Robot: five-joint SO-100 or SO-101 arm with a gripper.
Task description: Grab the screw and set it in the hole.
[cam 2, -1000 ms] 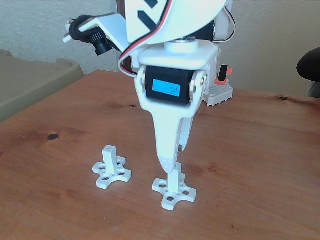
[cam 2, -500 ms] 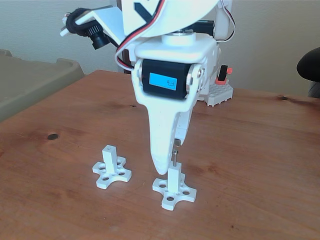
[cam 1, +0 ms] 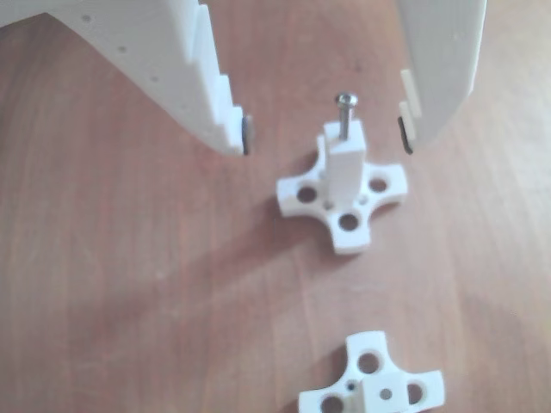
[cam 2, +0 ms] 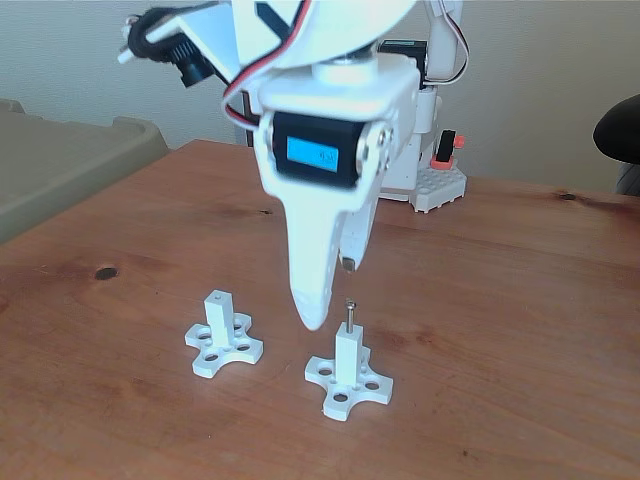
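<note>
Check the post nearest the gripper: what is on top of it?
The screw stands upright from the hole in the tip of the white post, head up. Its lower shank is inside the post, hidden. The gripper is open, with neither finger touching it.

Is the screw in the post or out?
In. The screw stands upright from the tip of the white post, head above it; the open pincer is clear of it.
</note>
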